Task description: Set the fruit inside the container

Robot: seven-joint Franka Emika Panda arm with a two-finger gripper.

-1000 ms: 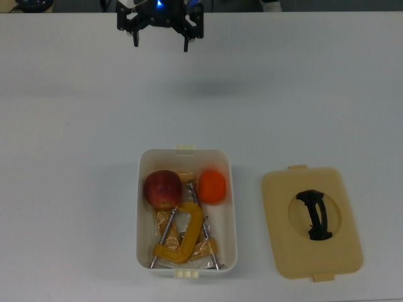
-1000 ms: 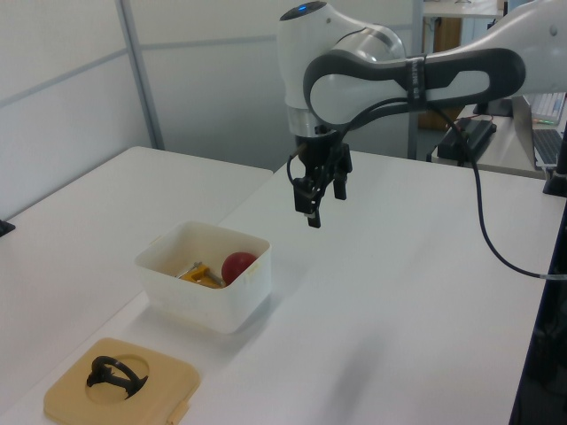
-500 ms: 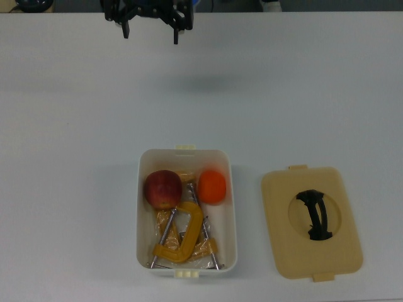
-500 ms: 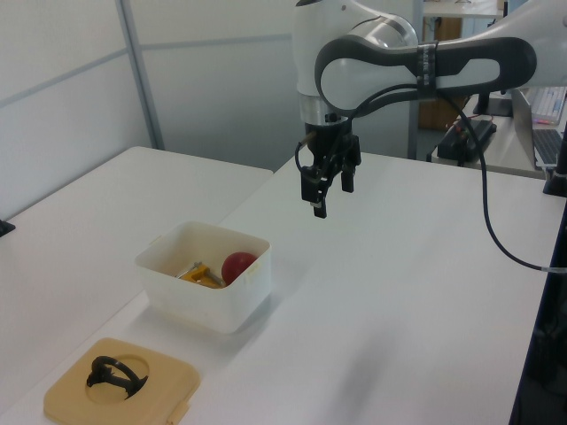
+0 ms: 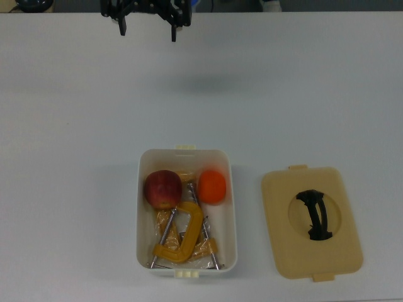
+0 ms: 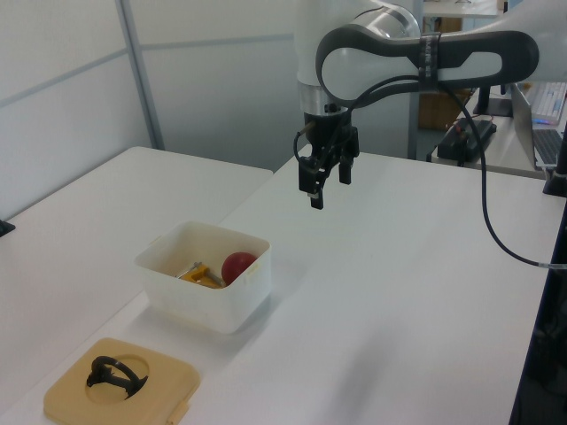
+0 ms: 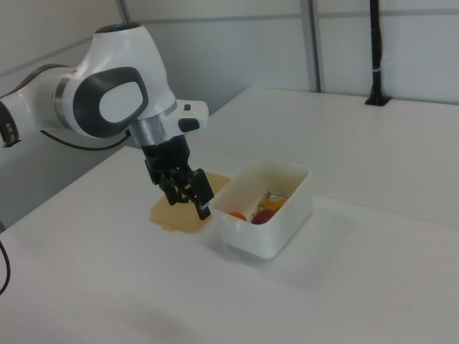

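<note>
White rectangular plastic tub [image 5: 233, 214]: dark red apple [image 5: 163, 188], bright orange citrus [image 5: 212, 186], yellow metal C-clamps [image 5: 184, 236] inside. Black two-finger gripper [image 5: 147, 30]: jaws released, empty, above worktop's far edge.

Bench [image 5: 75, 113]: white, flat.
Container [image 5: 232, 217]: white tub, resting on bench.
Lid [image 5: 343, 251]: tan, flat on bench, beside container at the top view's right.

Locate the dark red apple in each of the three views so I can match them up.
Top view: the dark red apple lies in the white rectangular plastic tub, upper left corner as the top view shows it.
Left view: apple against the tub's right wall.
Right view: only a red sliver shows above the near rim.
Shared landmark: the tub.
</note>
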